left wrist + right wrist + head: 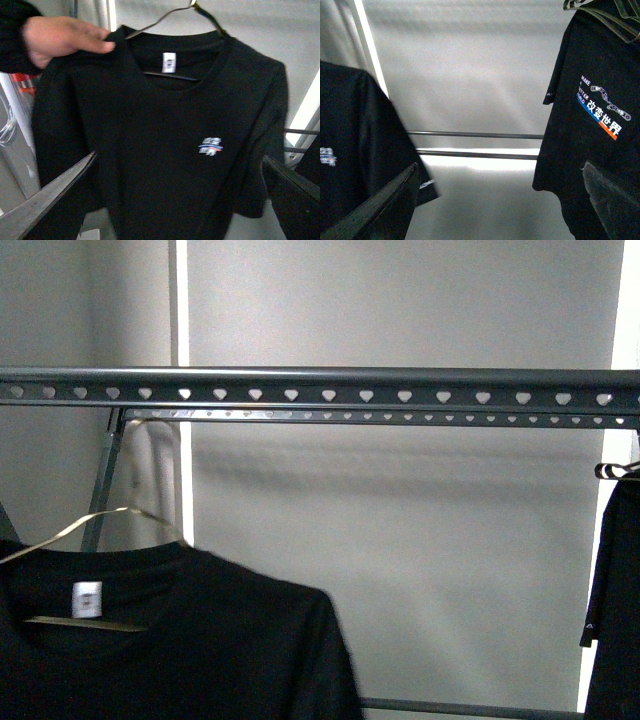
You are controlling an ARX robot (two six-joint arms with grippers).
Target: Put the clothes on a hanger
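Left end effector (178, 157): spread wide and holding nothing. In the left wrist view its fingers sit in the lower left and lower right corners.
Right end effector (498, 167): also wide open and empty. In the right wrist view its gap faces the bare space in the middle of the frame.
T-shirt (220, 650): lower left of the front view, well below the rack, with the collar tilted. The white neck label (87, 598) faces me, and the chest graphic (212, 146) shows right of centre in the left wrist view.
Wire coat hanger (85, 623): already threaded through the collar, so I count that part as done.
Hand (62, 37): a person's, upper left of the left wrist view, pinching the shirt's shoulder and holding it up. Neither of my arms carries the shirt.
Rack (330, 390): its rail of heart holes runs across the upper third of the front view. I see no hook over it above the shirt, though the hook is too blurred for me to be sure.
Other dark garment (570, 140): right side of the right wrist view, hanging from the upper right corner, well apart from the shirt.
Progress: early, in my judgement. The shirt is on its hanger but not hung.
Left to do: take hold of the hanger, lift it and set its hook on the rail.
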